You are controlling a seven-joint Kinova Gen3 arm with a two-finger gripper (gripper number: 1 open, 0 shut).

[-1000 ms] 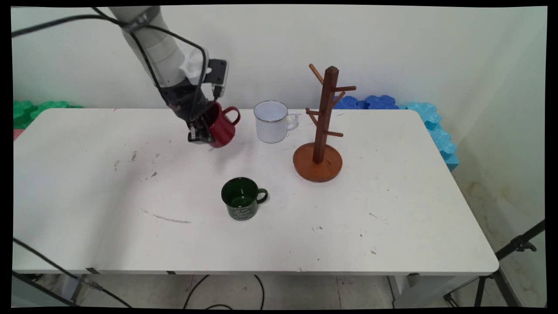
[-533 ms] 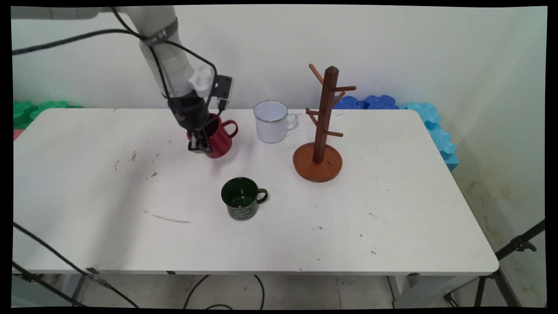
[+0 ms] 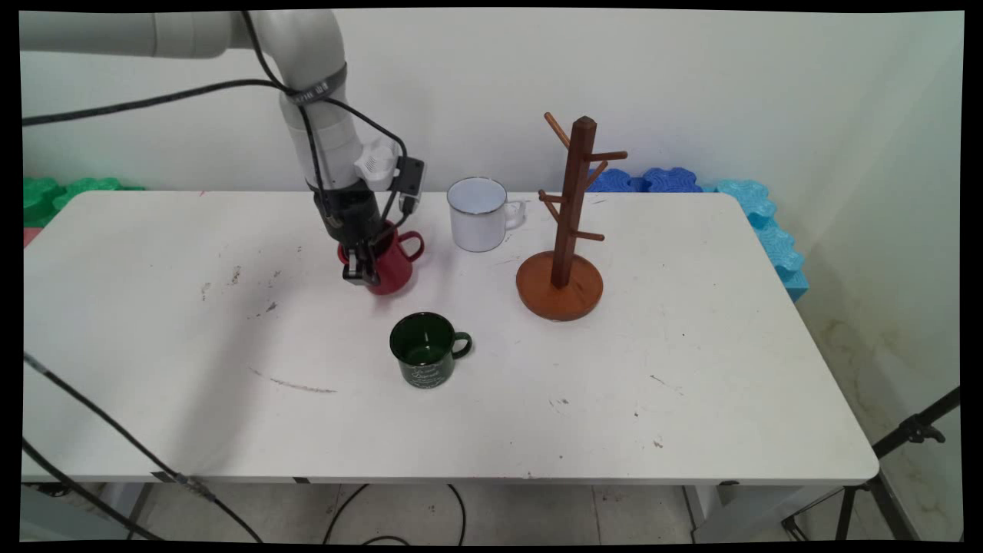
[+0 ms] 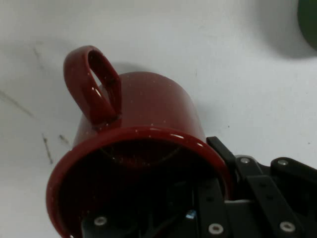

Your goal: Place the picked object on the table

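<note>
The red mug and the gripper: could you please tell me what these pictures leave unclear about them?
- Main view: whether the red mug rests on the table or hangs just above it; the gripper covers its near side.
- Hand view: the red mug's base faces away, and its rim is cut off by the bottom edge.
- Hand view: the green mug is only a sliver at the edge.

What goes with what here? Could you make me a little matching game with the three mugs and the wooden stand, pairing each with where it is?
Things:
1. red mug
2. white mug
3. green mug
4. wooden stand

Places:
A. nearest the table's front edge, alone
B. gripped at its rim by the gripper
C. farthest right of the four
D. between the red mug and the wooden stand, toward the wall

Pairs: 1-B, 2-D, 3-A, 4-C
</note>
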